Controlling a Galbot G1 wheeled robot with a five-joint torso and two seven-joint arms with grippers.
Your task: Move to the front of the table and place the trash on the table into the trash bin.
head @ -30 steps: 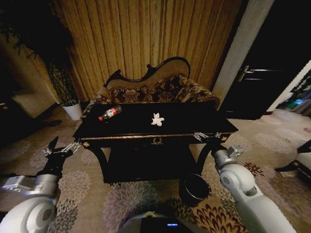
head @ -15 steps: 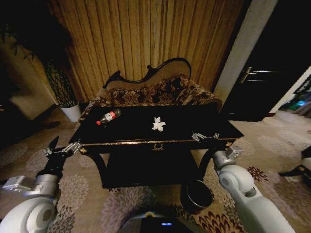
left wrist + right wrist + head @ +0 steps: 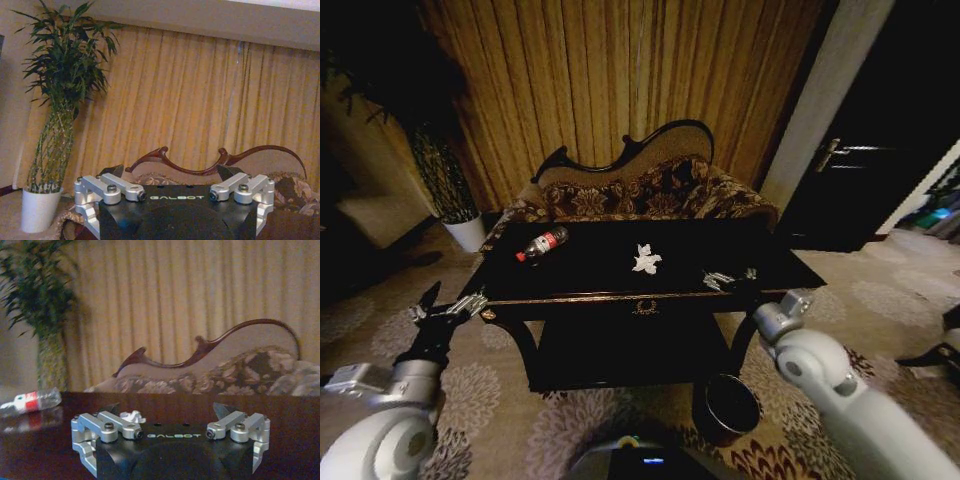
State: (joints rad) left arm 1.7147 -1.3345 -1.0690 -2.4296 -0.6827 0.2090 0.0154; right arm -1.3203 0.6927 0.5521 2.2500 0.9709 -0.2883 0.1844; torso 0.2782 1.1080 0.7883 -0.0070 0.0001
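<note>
1. Since the earlier frames the right pincer (image 3: pixel 730 277) has come forward from the front edge of the worktop (image 3: pixel 570 285) to hover over its top, right of centre, while the whole scene has slid a little as the robot closes in on the front.
2. Its fingers are spread wide and hold nothing; the right wrist view shows both tips apart above the dark surface, with the paper wad (image 3: pixel 132 416) lying just beyond them.
3. From the head view the paper wad (image 3: pixel 646 259) sits near the middle of the worktop, left of the right pincer and apart from it.
4. Farther left, near the back edge, the bottle (image 3: pixel 541 243) lies on its side, its red cap towards the worktop's left end.
5. On the carpet, below the front right corner, stands the trash bin (image 3: pixel 730 408), upright and open.
6. Off the left front corner, the left pincer (image 3: pixel 445 312) waits wide open and empty.
7. The paper is probably the nearest pick for the right arm. Good practice is to centre the open fingers over the wad, come down straight, and close gently, since crumpled paper compresses and may slip.
8. Keep the fingertips clear of the glossy surface.
</note>
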